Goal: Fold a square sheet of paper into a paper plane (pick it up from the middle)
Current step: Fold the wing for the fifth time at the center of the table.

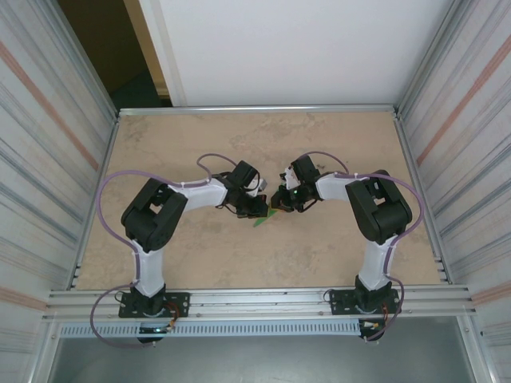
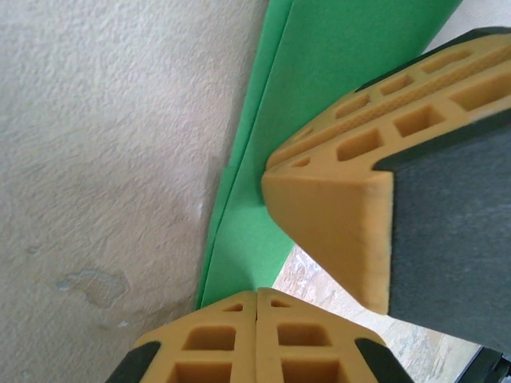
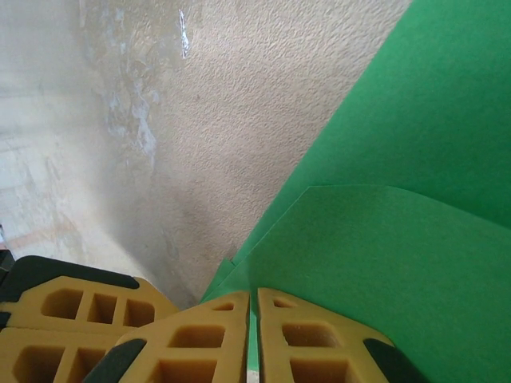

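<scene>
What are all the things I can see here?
paper: one, bright green, folded, middle of the table
table: one, beige, under everything
side walls: two, ribbed grey metal, left and right of the table
back panel: one, white, behind the table
cables: two, purple, looping along the arms
arms: two, white and black, bolted at the near edge
left gripper: one, yellow fingers, shut at the paper's corner
right gripper: one, yellow fingers, slightly open at the paper

Smooth matt green paper (image 3: pixel 415 263), rough grainy table (image 2: pixel 104 144), matt yellow plastic fingers (image 2: pixel 207 351).
</scene>
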You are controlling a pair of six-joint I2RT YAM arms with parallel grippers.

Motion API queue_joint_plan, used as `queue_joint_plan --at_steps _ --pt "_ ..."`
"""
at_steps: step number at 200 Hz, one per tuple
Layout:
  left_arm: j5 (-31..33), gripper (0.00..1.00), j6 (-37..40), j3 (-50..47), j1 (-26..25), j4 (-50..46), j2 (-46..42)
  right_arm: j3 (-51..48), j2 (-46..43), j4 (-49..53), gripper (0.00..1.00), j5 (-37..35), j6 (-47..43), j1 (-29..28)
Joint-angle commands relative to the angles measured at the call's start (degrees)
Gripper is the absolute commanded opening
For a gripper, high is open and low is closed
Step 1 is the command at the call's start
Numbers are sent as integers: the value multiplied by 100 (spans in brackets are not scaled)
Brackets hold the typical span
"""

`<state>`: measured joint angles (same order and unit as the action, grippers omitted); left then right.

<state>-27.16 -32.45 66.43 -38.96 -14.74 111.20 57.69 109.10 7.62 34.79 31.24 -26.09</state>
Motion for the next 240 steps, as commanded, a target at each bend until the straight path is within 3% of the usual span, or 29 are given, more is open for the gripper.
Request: queue_joint_plan --at_steps 1,40,105,156,194,240 --pt "201 7 -58 -32 23 -345 95 133 -79 264 13 -178 48 -13" --pt "413 6 -49 -271 31 -480 42 180 -555 502 15 -697 82 257" --pt "391 6 -60 -236 3 -468 80 380 -233 852 14 -987 -107 519" --pt "320 6 -38 -193 2 -452 -61 463 122 948 13 -973 -183 583" --pt "-109 8 11 51 -12 -9 -256 301 209 917 12 -950 -250 609" --pt "90 8 -29 771 -9 -178 337 215 132 780 11 -826 -268 661"
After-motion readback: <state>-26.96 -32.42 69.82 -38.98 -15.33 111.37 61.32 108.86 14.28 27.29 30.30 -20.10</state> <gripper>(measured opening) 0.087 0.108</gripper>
